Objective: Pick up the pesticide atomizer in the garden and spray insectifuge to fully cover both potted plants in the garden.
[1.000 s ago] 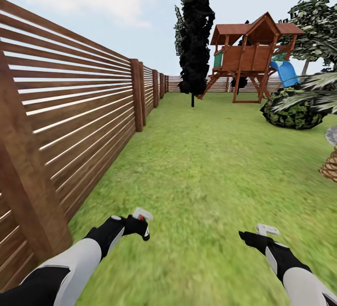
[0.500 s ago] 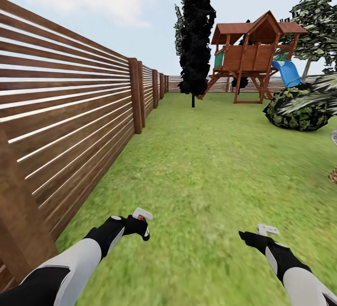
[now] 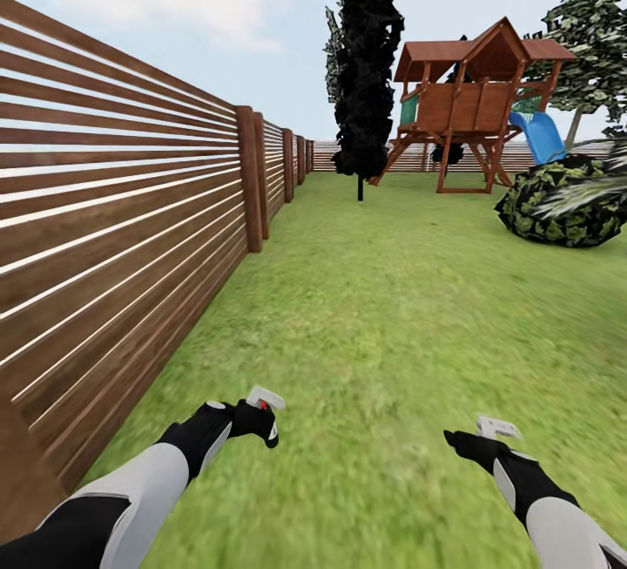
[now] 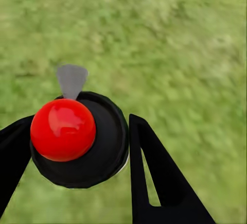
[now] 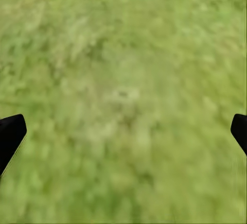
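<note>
Black fingers [image 4: 154, 172] of the left gripper [image 4: 77, 147] are clamped around the pesticide atomizer [image 4: 82, 141], its dark head and red dot facing up over the lawn [image 3: 383, 290]; in the head view it sits low at the near left. The right gripper [image 5: 123, 131] is spread wide and holds nothing, only its fingertips showing above the grass. Since a second ago the brown slatted fence [image 3: 113, 229] on the left has slid nearer, and the round dark bush [image 3: 562, 203] and wooden playhouse [image 3: 475, 107] far right have shifted right, as the camera moved.
</note>
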